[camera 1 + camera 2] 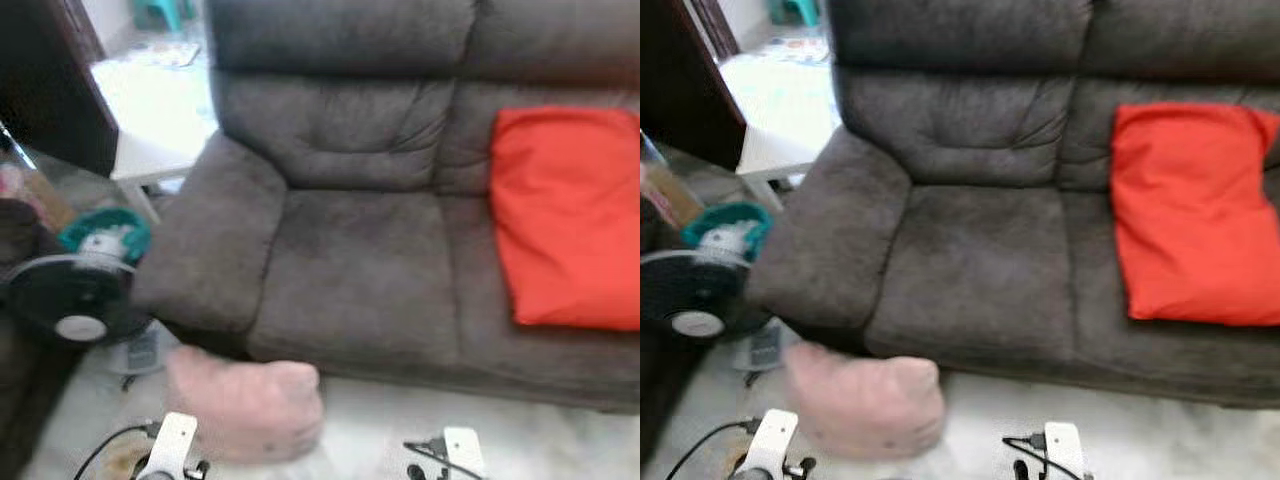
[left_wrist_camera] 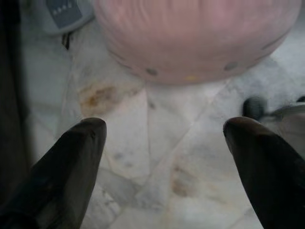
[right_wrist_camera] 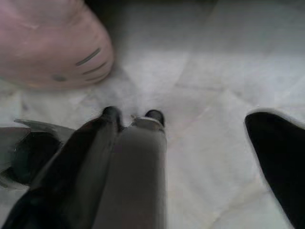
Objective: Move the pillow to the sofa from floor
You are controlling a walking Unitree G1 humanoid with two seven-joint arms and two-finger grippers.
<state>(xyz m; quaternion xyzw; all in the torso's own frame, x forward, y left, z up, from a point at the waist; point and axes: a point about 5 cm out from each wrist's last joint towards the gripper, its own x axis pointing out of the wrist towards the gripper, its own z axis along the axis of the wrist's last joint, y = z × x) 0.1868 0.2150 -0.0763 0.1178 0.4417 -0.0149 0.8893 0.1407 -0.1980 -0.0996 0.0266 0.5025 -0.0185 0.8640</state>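
A pale pink pillow [image 1: 245, 405] with small face marks lies on the white marble floor, right in front of the sofa's left seat. The dark grey-brown sofa [image 1: 360, 270] has a bare left seat cushion. My left gripper [image 2: 166, 125] hangs open just above the floor, and the pink pillow [image 2: 195, 38] sits a short way beyond its fingertips. My right gripper [image 3: 183, 119] is open too and low over the floor, with the pillow [image 3: 47, 43] off to one side ahead of it. Both white wrists [image 1: 175, 440] show at the picture's lower edge.
A red cushion [image 1: 570, 215] lies on the sofa's right seat. A black floor fan [image 1: 75, 300] and a teal object [image 1: 105, 232] stand left of the sofa's arm. A white low table [image 1: 160, 110] is behind them. A black cable [image 1: 105, 450] runs from each of my white wrists.
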